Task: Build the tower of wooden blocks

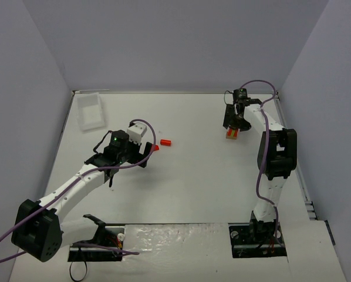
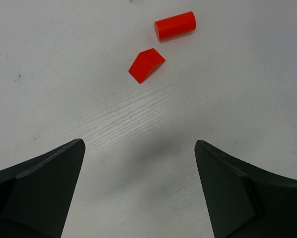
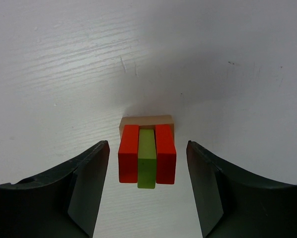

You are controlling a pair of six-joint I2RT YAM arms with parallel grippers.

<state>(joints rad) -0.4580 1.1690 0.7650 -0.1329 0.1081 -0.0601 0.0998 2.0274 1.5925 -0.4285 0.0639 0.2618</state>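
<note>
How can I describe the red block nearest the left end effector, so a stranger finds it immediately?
On the white table, look just ahead of the open left end effector, where two small red blocks lie apart. The nearer one is yours: an angular wedge with slanted faces, while its neighbour is a round cylinder on its side.
</note>
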